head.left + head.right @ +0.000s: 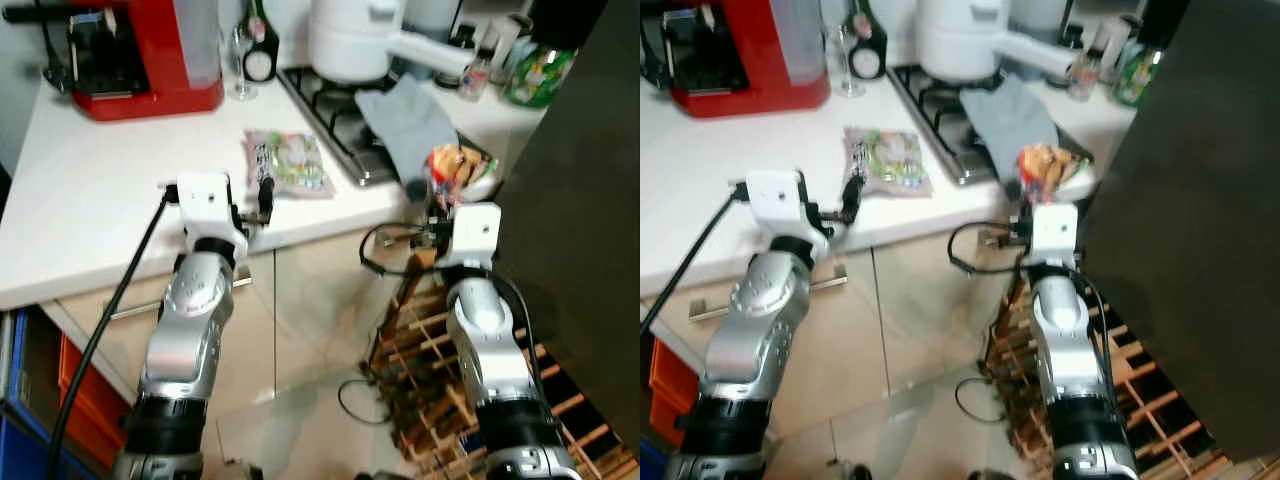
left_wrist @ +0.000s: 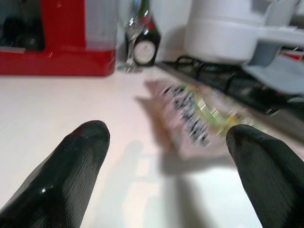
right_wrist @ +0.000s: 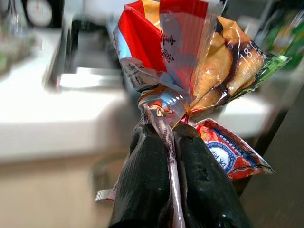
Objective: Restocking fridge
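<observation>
the red-and-orange snack bag (image 3: 190, 71) is pinched by its crimped end in the right gripper (image 3: 171, 142), fingers clenched on it, held up just off the counter edge beside the hob (image 1: 330, 110). a second, green-printed packet (image 1: 290, 162) lies flat on the white counter (image 1: 90, 190), with the left gripper (image 2: 166, 156) spread wide just short of it. the step in hand looks like gathering items to carry; next, the left would need to close on that packet. the fridge itself is hard to identify; the dark panel (image 1: 580, 220) on the right may be its door.
</observation>
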`<state>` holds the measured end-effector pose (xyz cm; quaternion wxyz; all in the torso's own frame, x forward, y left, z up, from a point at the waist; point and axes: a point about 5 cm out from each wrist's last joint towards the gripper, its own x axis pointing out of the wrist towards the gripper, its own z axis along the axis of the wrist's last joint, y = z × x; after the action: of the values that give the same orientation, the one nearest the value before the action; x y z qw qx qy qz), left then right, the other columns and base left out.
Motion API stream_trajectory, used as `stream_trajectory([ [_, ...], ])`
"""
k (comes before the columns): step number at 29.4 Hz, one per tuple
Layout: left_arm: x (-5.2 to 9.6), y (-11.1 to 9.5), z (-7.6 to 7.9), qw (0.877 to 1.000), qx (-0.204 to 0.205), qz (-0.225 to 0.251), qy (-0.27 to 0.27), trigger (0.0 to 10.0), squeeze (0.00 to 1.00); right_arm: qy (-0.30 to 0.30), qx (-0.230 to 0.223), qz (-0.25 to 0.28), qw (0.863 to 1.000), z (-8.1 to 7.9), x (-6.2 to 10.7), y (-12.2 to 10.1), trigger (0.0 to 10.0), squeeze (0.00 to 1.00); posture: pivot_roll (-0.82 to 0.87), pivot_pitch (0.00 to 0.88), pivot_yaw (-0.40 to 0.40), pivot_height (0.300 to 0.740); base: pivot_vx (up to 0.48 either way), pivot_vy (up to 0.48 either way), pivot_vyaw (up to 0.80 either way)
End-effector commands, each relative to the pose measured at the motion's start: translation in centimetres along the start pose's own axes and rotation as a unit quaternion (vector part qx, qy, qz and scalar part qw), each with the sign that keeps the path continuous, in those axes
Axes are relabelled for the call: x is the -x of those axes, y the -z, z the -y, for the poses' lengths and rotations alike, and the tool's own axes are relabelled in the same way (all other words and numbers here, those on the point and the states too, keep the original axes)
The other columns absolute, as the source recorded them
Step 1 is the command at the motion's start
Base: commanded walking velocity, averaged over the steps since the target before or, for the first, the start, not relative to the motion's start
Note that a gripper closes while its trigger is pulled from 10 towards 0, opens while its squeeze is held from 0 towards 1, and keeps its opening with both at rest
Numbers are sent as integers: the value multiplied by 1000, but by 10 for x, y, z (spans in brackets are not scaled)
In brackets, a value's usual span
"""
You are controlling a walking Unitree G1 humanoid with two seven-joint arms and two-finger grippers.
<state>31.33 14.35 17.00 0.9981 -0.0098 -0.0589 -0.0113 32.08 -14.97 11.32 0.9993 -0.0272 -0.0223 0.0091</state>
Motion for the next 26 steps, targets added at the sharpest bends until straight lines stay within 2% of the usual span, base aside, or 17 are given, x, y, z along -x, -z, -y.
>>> stream_trajectory([
  [1, 0, 5, 1, 1000, -2, -7, -8, 10000, 0, -5, 0, 0, 1000, 3, -2, -2, 0, 0, 30, 0, -60, 740, -428, 0, 0],
  [15, -10, 7, 14, 1000, -4, 1, 0, 10000, 0, -29, 9, -9, 999, 3, -13, -2, 0, 0, 22, 0, -75, 740, -424, 0, 0],
  [19, -12, 10, 19, 1000, 7, 2, 8, 10000, 0, -29, 15, -11, 999, 5, -15, -2, 0, 0, 12, 0, -77, 740, -181, 0, 722],
  [26, -9, 14, 26, 1000, -1, 4, 26, 10000, 0, -31, 21, -19, 999, 10, -12, 3, 0, 0, 1, 0, -85, 740, 0, -100, 783],
])
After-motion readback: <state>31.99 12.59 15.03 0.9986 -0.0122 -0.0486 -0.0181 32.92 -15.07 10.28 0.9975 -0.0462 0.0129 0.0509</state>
